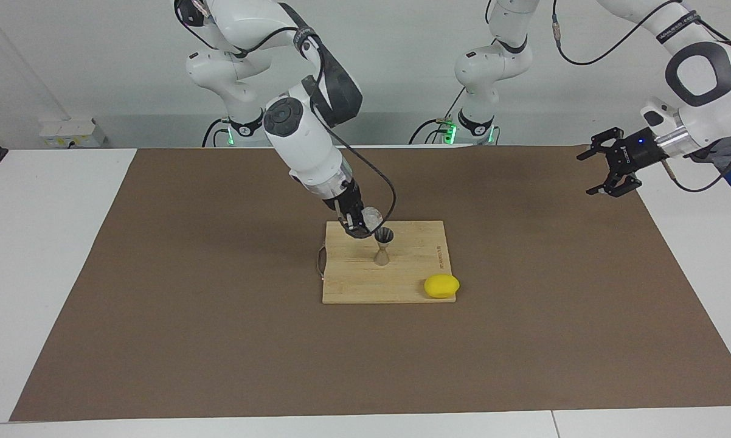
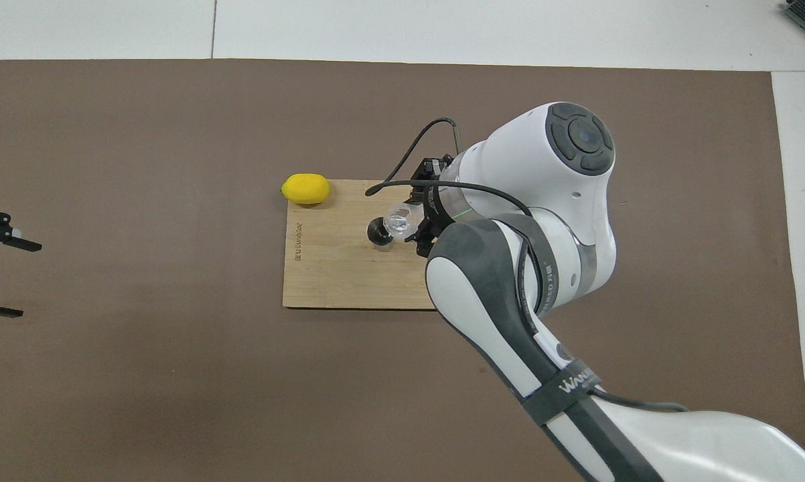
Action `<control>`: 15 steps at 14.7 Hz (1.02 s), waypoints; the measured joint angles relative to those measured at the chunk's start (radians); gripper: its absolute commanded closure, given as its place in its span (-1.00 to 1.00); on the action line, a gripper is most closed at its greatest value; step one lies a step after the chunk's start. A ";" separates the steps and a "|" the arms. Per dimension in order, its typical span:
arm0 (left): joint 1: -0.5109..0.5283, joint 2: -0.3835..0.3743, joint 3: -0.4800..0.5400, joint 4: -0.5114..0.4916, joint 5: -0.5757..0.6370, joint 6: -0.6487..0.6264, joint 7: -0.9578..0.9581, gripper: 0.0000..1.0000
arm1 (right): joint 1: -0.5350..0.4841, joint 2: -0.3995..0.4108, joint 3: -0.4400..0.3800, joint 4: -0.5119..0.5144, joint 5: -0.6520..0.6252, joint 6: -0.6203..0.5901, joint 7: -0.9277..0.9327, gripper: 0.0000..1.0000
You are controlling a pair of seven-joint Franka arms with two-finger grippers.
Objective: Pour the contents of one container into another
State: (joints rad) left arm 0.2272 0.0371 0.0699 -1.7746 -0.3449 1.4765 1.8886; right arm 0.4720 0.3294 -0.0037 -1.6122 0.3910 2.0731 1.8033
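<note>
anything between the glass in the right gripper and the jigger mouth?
Nothing visible. The right gripper holds the glass tumbler tipped right at the open top of the jigger, which stands upright on the cutting board. The lemon lies at the board's corner, clear of them. The left gripper is moving, open, at the table's end.

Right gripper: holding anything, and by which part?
The right gripper is shut on the glass tumbler, gripped across its side wall and tipped over the jigger on the cutting board. The left gripper is moving, open, holding nothing.
</note>
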 measured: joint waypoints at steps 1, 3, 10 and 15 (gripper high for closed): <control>-0.022 -0.020 -0.001 0.001 0.022 0.005 -0.053 -1.00 | 0.001 0.004 0.000 0.004 -0.023 0.000 0.015 1.00; -0.063 -0.066 -0.003 0.003 0.061 0.011 -0.179 -1.00 | 0.002 0.011 0.000 0.019 -0.060 0.000 0.042 1.00; -0.162 -0.166 -0.032 0.002 0.137 0.015 -0.623 -1.00 | 0.028 0.025 0.000 0.035 -0.119 -0.001 0.083 1.00; -0.170 -0.206 -0.104 0.002 0.223 0.034 -1.113 -1.00 | 0.037 0.026 -0.001 0.038 -0.157 -0.001 0.097 1.00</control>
State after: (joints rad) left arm 0.0573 -0.1689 -0.0343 -1.7721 -0.1217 1.5102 0.7760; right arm 0.5086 0.3559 -0.0042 -1.5741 0.2343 2.0724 1.9000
